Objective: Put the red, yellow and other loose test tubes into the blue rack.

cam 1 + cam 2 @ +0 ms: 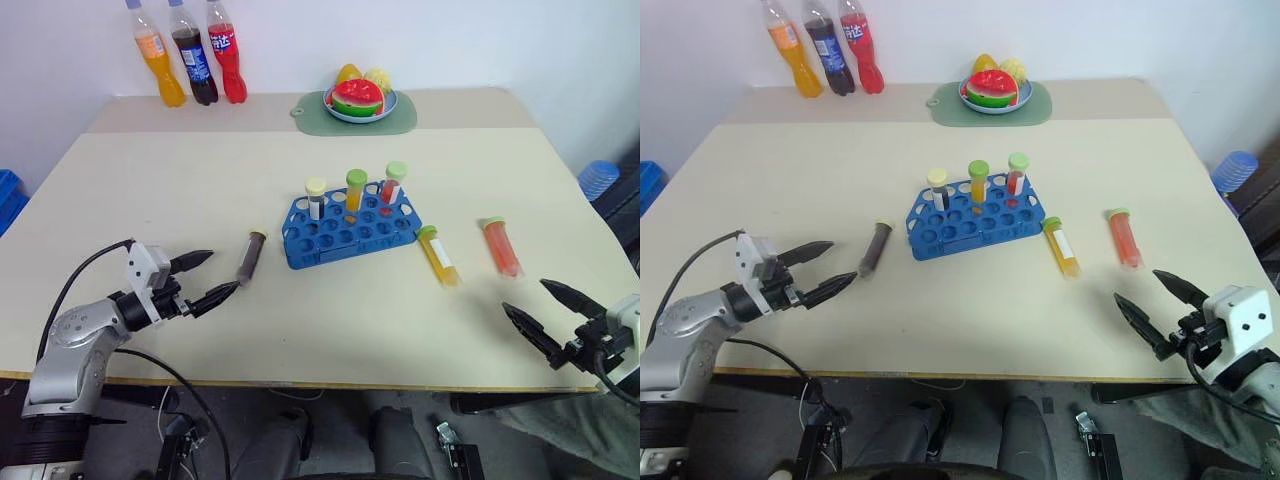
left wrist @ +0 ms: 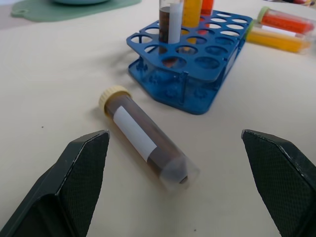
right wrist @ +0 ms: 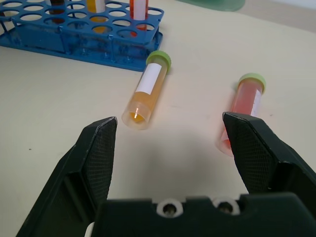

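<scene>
The blue rack stands mid-table with three capped tubes upright in it. A brown tube with a yellow cap lies flat to the rack's left. My left gripper is open just left of that tube's bottom end, nothing between its fingers; the left wrist view shows the brown tube lying ahead of the open jaws. A yellow tube and a red tube, both green-capped, lie right of the rack. My right gripper stands open near the front edge, short of them, as with the yellow tube and red tube.
Three soda bottles stand at the back left of the table. A green mat with a plate of toy fruit sits at the back centre. A blue object lies off the table's right side.
</scene>
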Motion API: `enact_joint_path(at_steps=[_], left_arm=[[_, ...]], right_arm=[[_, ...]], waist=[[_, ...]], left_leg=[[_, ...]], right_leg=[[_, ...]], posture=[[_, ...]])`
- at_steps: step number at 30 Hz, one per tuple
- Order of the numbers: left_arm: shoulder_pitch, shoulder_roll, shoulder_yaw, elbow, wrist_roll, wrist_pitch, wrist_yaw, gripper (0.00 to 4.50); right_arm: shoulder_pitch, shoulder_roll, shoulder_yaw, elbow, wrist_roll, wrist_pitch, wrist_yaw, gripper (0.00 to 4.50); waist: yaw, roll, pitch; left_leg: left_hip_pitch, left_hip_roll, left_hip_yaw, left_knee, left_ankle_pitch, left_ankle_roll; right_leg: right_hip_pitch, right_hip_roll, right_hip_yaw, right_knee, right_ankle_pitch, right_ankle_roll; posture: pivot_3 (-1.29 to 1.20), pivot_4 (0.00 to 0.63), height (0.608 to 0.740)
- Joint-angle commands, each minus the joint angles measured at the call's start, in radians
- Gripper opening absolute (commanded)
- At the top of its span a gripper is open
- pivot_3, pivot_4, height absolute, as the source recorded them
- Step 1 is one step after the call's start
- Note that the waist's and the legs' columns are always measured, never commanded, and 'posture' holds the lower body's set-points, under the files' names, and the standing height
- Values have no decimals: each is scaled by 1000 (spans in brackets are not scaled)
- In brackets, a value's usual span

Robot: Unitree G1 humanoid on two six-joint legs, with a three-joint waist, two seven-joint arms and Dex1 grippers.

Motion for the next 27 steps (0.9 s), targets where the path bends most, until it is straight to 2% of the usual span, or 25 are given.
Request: enact_joint_path(at_steps=[1,10,14,18,21,25,27], left_arm=[[-7,15,7,-42,-14,24,-15,4422],[-64,-11,-20,-45,-15,33,-49,4422],[-73,-5,-69,-59,18,-10,-103,4422],[-94,-13,-122,-80,44,-32,-129,4422],[-113,-19,-165,-93,65,-51,-152,4422],[-144,-43,-206,-106,71,-47,-153,4422],[-150,-46,-214,-108,70,-44,-159,4422]], right_arm=[[-10,-8,-27,-39,13,11,-6,3785],[-63,-11,-1,-47,-22,56,-62,3785],[-135,-27,11,-53,-20,123,-115,3785],[-251,-91,32,-64,-9,365,-245,3785],[-421,-192,93,3,18,628,-310,3785],[-682,-311,201,211,43,881,-277,3785],[-801,-360,278,319,27,943,-244,3785]], waist=[[1,0,0],[-1,0,0],[-1,0,0],[1,0,0],[-1,1,1],[0,1,1],[-1,1,1]], left_leg=[[0,1,0,0,0,0],[0,5,3,-1,-2,0],[0,6,4,-1,-2,0],[0,6,5,0,-2,0],[0,7,6,0,-2,0],[-1,8,8,0,-2,0],[-1,8,8,0,-2,0]], right_leg=[[0,0,0,-1,0,0],[1,4,0,-7,4,-4],[1,4,0,-8,5,-4],[1,4,0,-8,6,-4],[0,4,0,-9,7,-5],[-1,4,0,-10,8,-6],[-1,4,-1,-11,9,-5]], posture=[[0,150,740],[0,150,740],[0,150,740],[0,150,740],[0,150,740],[0,150,740],[0,150,740]])
